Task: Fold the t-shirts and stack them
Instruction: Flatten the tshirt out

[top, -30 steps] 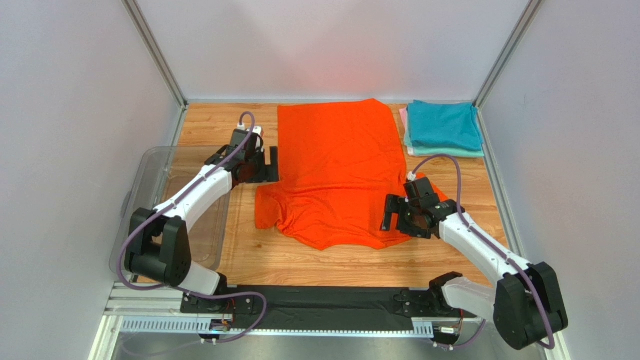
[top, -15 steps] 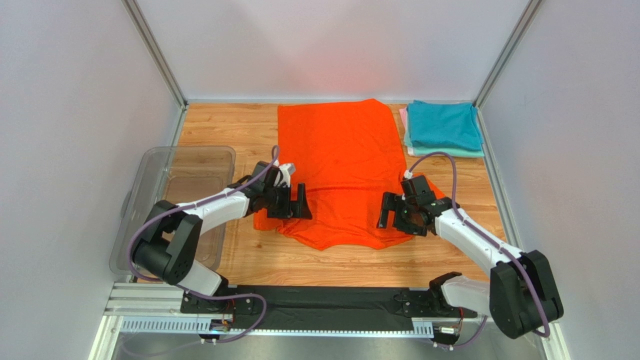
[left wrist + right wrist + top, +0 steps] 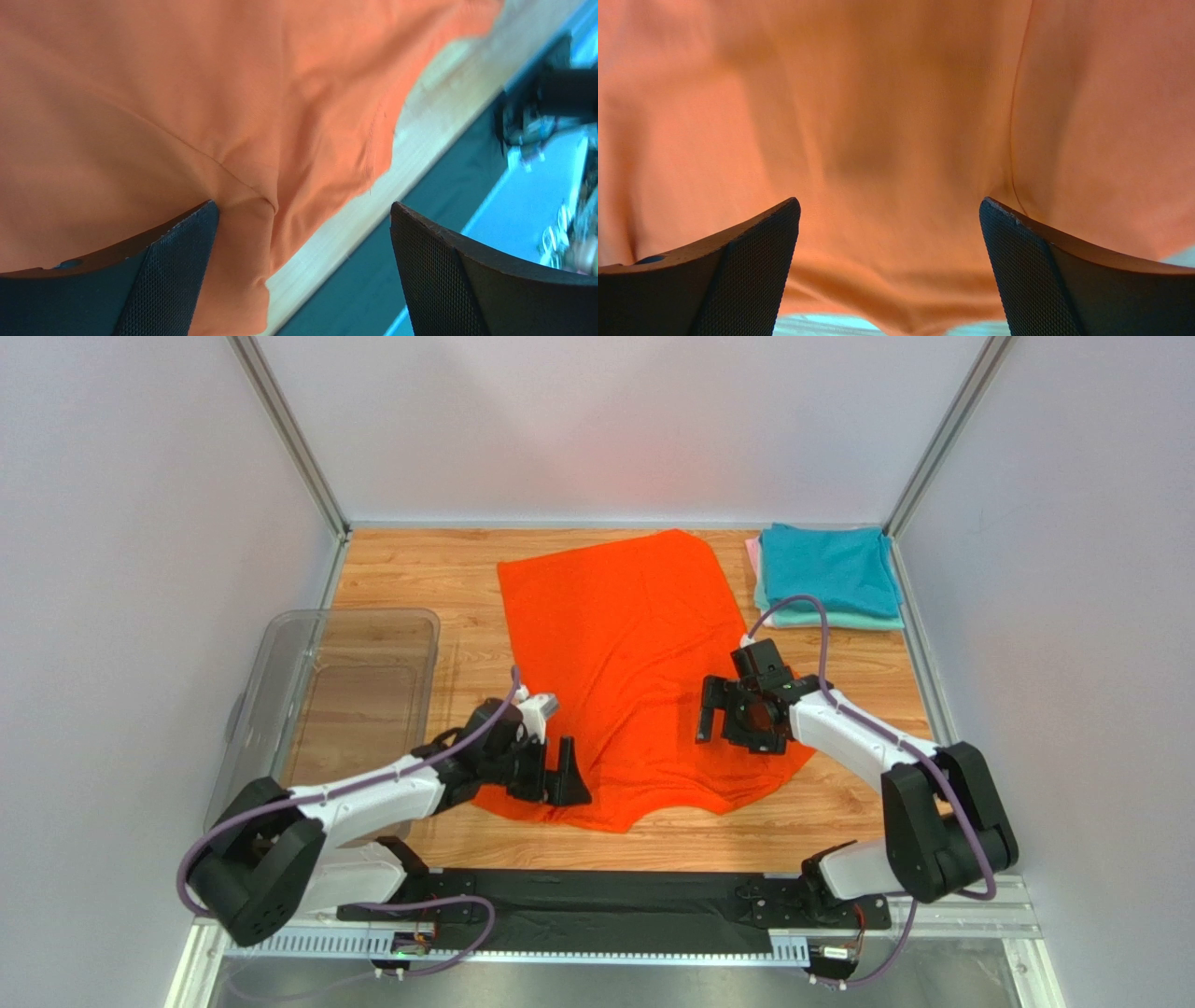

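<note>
Your bright orange fabric t-shirt (image 3: pixel 631 665) lies spread mid-frame, skewed. Left gripper (image 3: pixel 561 773), fingers apart, sits at its lower-left sleeve. Right gripper (image 3: pixel 730 725), also apart, sits over the right sleeve, probably lining up sleeve folds. Versus half a second ago: left arm is lower, and the shirt's top edge has swung left.

The spread-out t-shirt (image 3: pixel 631 658) lies in the middle of the worktop (image 3: pixel 407 574), slanting from the back toward the near edge. The stack of folded t-shirts (image 3: pixel 828 574) sits just beside its far right corner, at the back right of the worktop, and the plastic tub (image 3: pixel 351 613) stands to its left along the left side. The left gripper (image 3: pixel 564 773) is over the shirt's near left corner, and the right gripper (image 3: pixel 716 717) is over its right edge, farther back.
</note>
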`<state>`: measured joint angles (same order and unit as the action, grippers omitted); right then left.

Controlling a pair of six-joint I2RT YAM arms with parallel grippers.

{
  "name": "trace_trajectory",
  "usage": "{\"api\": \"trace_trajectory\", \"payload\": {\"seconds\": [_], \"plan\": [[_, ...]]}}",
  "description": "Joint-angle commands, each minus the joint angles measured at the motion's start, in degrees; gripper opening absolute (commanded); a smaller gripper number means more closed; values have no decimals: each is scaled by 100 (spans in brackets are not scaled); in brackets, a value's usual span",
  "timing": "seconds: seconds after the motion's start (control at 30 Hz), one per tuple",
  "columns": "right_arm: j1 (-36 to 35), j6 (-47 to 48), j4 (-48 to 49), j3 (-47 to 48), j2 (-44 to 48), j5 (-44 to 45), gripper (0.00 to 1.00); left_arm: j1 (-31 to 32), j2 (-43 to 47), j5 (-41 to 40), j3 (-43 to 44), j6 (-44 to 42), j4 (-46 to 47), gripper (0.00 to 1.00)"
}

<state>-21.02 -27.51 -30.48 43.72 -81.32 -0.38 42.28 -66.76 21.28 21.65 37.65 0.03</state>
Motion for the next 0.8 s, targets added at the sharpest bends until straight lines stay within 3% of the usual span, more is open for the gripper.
{"api": "trace_trajectory", "payload": {"seconds": [0.0, 0.13, 0.33, 0.5, 0.63, 0.77], "plan": [[45, 105, 349, 382, -401, 206, 100, 657, 207, -360, -582, 970, -601, 100], [54, 184, 473, 847, -1148, -215, 100, 1780, 357, -703, -618, 1534, -373, 100], [-16, 482, 534, 1586, -2026, -594, 100, 2854, -599, -766, -83, 1641, 442, 100], [-192, 764, 491, 2394, -2800, -761, 100, 2970, -2242, 94, 628, 1212, 1279, 100], [-263, 992, 332, 3420, -3433, -946, 100, 2970, -3366, 833, 1734, 683, 1227, 100], [-272, 1317, -105, 4336, -3926, -920, 100, 2970, -3826, 1098, 2694, 191, 587, 100]]}}
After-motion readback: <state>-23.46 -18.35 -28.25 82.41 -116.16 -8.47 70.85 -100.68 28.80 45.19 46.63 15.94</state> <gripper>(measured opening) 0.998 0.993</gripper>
